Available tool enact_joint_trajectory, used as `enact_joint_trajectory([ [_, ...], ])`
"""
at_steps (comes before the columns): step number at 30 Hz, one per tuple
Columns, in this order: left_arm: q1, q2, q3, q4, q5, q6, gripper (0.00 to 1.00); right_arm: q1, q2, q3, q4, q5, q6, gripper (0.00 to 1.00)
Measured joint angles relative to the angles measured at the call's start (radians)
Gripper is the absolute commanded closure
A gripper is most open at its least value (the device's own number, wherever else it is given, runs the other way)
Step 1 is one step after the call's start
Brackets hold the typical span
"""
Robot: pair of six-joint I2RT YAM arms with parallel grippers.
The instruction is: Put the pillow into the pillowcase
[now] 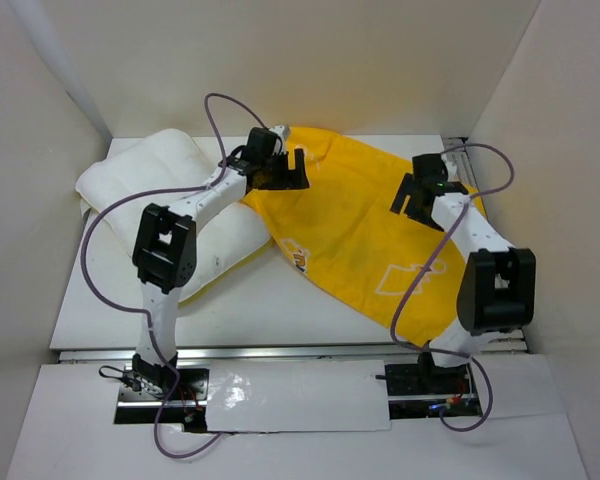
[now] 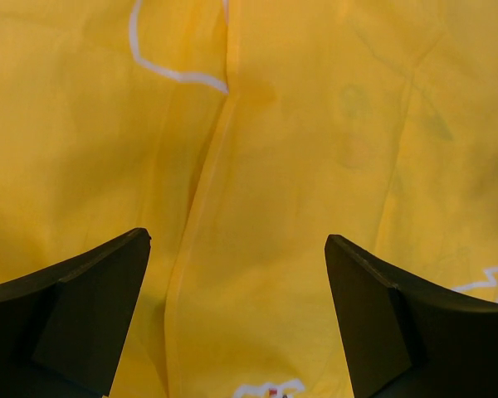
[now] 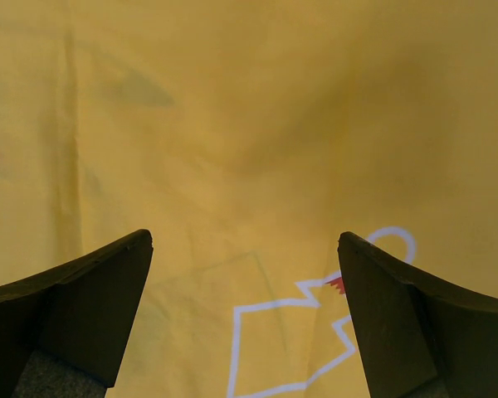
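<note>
The left gripper (image 1: 285, 172) stands wide with nothing between its fingers (image 2: 91, 307), over the pillowcase (image 1: 360, 235) near its far corner, at about 12 o'clock on the table (image 1: 280, 315). A fold of yellow cloth runs under the gap. The right gripper (image 1: 417, 197) is equally wide and empty above the cloth at about 2 o'clock, with white printed outlines beneath it. The pillowcase lies spread from 12 down to 4 o'clock, its left edge touching the pillow (image 1: 160, 180), which sits outside it at 10 o'clock.
</note>
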Motion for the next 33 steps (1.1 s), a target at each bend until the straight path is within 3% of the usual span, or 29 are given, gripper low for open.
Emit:
enact_joint_trajectory([
  [6,0.0,0.131,0.15,-0.028,-0.016,-0.002,0.0,0.102,0.152,-0.053,0.008,-0.014,-0.006,0.0],
  [16,-0.051,0.161,0.137,-0.066,-0.045,-0.008,0.01,0.073,0.198,-0.159,0.103,-0.069,0.021,0.02],
  [19,-0.061,0.161,0.121,-0.071,-0.046,-0.013,0.01,0.071,0.2,-0.171,0.147,-0.072,0.03,0.17],
  [20,-0.061,0.161,0.116,-0.072,-0.046,-0.02,0.01,0.069,0.2,-0.175,0.159,-0.069,0.031,0.52],
  [21,-0.061,0.161,0.113,-0.072,-0.047,-0.024,0.01,0.065,0.2,-0.178,0.167,-0.068,0.029,0.72],
  [23,-0.06,0.161,0.111,-0.073,-0.05,-0.027,0.03,0.043,0.2,-0.182,0.185,-0.063,0.043,0.94],
  [24,-0.06,0.161,0.109,-0.073,-0.051,-0.029,0.04,0.026,0.2,-0.182,0.19,-0.066,0.05,1.0],
  [29,-0.058,0.161,0.085,-0.066,-0.044,-0.033,0.17,-0.053,0.205,-0.173,0.198,-0.059,0.063,1.0],
  [33,-0.068,0.161,0.007,-0.05,0.005,-0.045,0.46,-0.094,0.229,-0.137,0.174,-0.004,0.049,1.0],
])
